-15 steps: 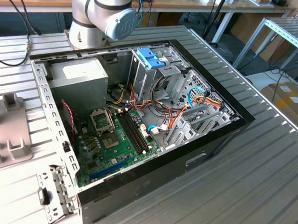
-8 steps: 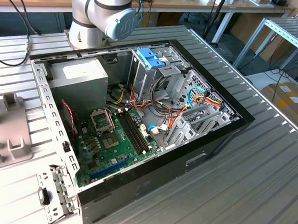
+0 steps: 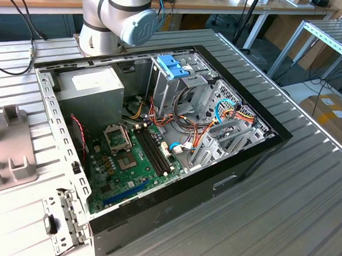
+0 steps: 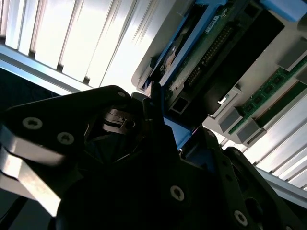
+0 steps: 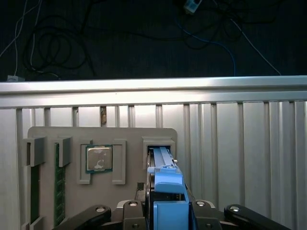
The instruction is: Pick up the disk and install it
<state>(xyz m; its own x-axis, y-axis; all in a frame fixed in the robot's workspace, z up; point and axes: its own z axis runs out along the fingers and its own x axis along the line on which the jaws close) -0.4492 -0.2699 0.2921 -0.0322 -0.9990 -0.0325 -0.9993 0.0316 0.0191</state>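
You've got the ribbed metal table (image 3: 304, 215) under everything, and the open computer case (image 3: 231, 177) lying on its side on it, motherboard (image 3: 129, 160) facing up. The drive cage (image 3: 161, 87) with the light blue latch piece (image 3: 173, 65) sits at the case's far end. In the exterior view the robot arm (image 3: 119, 16) stands behind the case, well away from where the gripper is working. The gripper is over at the grey parts tray (image 5: 129, 136), on the same ribbed table. In both wrist views the gripper (image 5: 169, 201) (image 4: 165, 120) is closed down on the disk (image 5: 168, 179) (image 4: 206, 48), one finger (image 5: 149, 191) pressed flat against each broad face. The blue end tab sits right between them. The disk stands on edge, and its end farthest from the gripper is down in the tray's slot (image 5: 160, 146), so it isn't out of the tray. In the second wrist view you're looking at its green circuit-board side, just past the fingertips. Off to one side of the gripper the tray also holds two memory sticks (image 5: 59, 182) standing in their own slots. Between those and the disk is a processor chip (image 5: 99, 158), lying flat in its square pocket near the gripper but not touching it.
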